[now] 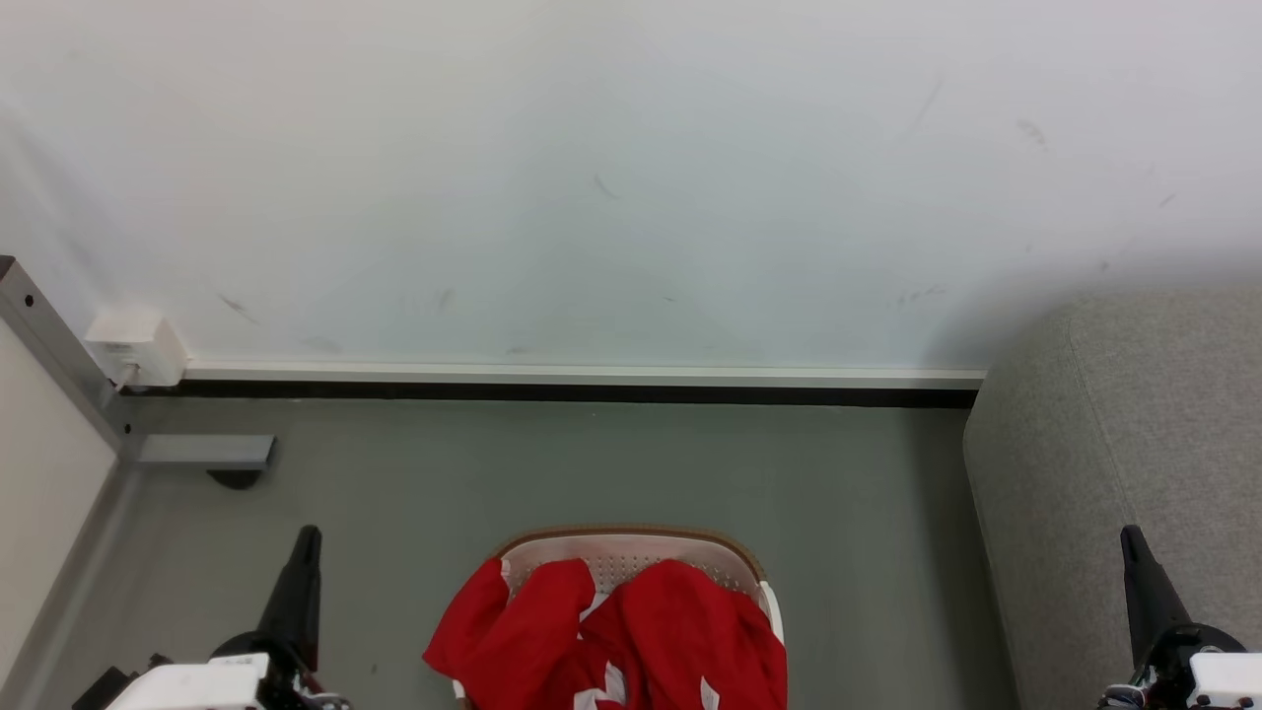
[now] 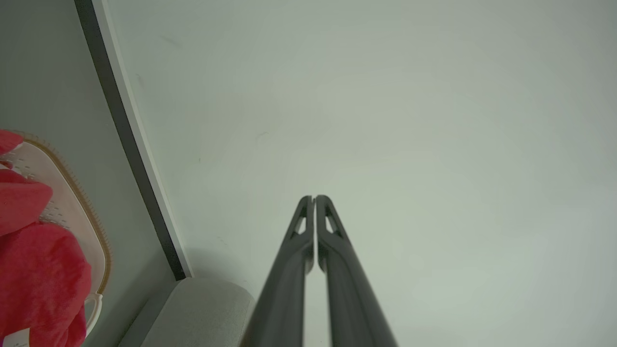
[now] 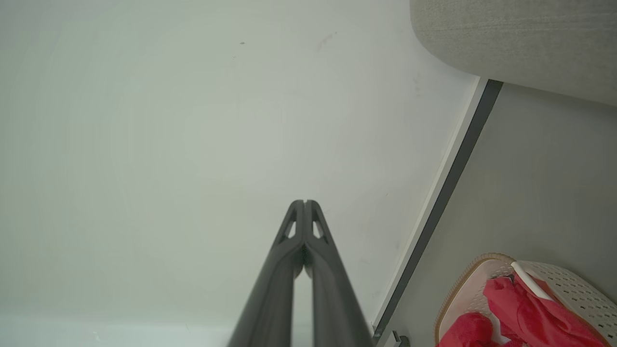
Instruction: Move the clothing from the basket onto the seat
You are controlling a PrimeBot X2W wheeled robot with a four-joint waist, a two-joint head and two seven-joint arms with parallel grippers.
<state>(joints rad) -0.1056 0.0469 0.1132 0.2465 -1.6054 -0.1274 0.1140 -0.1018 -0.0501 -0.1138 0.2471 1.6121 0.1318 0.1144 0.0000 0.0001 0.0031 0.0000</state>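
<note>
Red clothing (image 1: 670,621) in basket (image 1: 631,533) lies right of left end effector (image 1: 309,537), nearer it than right end effector (image 1: 1131,537); both pressed together, empty

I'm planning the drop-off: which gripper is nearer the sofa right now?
Right. The right gripper shows against the sofa at the head view's lower right; the left gripper is on the far side of the basket from it, at lower left.
</note>
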